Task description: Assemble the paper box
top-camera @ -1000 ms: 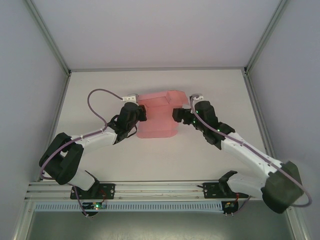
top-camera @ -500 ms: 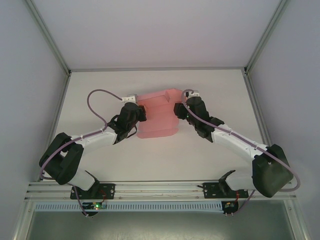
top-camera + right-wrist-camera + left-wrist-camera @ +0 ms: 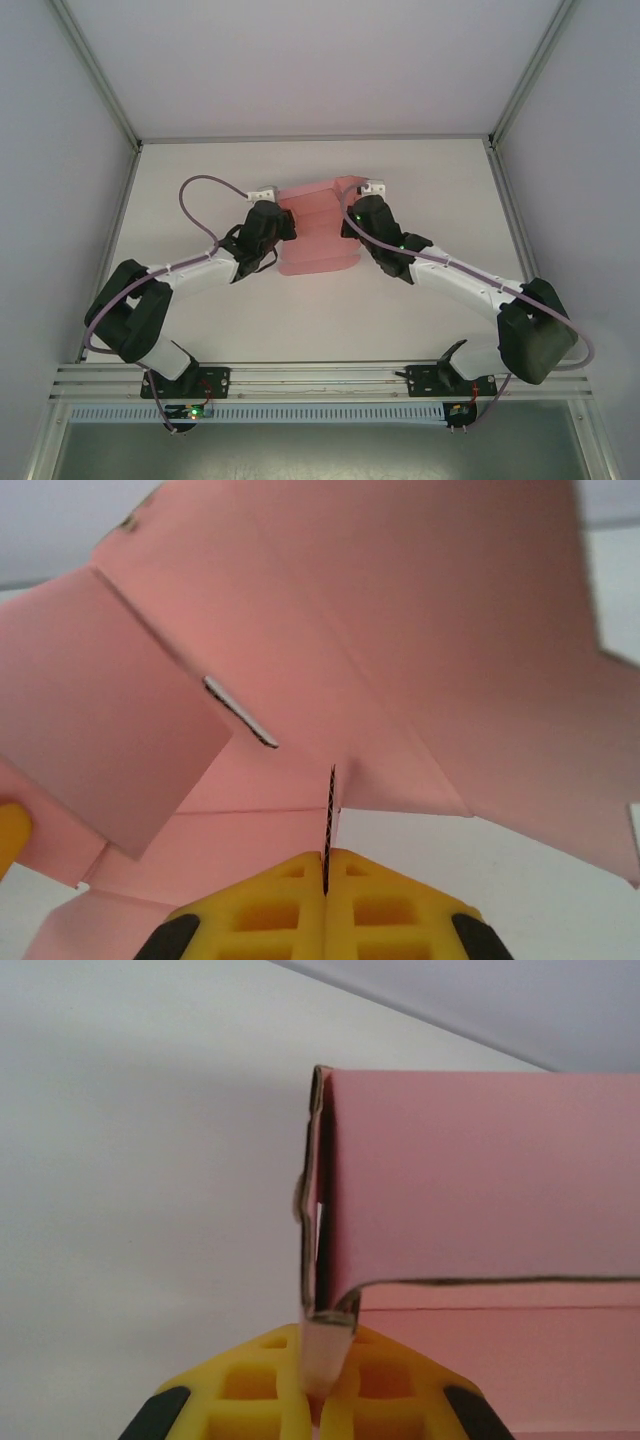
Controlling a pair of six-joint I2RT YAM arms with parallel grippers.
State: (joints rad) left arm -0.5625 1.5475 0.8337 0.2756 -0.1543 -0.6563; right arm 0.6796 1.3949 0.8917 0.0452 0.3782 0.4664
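White table (image 3: 430,170): L gripper (image 3: 286,223) pinching paper box (image 3: 318,238) left edge; R gripper (image 3: 348,222) clamped on right flap.

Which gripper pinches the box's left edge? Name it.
The left gripper, shut on the paper box's left edge; the right gripper clamps a thin flap on the opposite side.

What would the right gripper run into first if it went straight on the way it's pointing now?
The paper box. The right gripper is shut on an edge of its pink card, and more of that card rises directly ahead. How far ahead is unclear.
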